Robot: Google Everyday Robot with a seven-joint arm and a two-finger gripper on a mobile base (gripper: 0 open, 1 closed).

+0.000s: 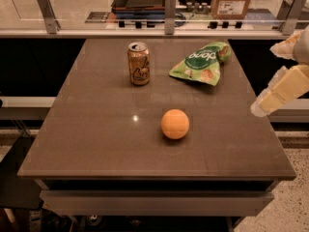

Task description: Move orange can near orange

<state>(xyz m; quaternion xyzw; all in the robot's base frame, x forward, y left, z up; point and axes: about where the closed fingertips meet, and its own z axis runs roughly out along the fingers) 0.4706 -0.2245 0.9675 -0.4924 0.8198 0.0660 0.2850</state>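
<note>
The gripper (pixel 276 94) hangs beside the table's (pixel 96 144) right edge; it is open. The orange can (pixel 138 63) stands upright well to its left, toward the back. The orange (pixel 175 124) lies closer, left and forward of it.

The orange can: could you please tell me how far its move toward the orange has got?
Nothing looks done yet: the can stands upright at the table's far side, apart from the orange. Nothing is in hand; the gripper hangs beyond the right edge. Left: grasp, carry, set down beside the orange.
</note>
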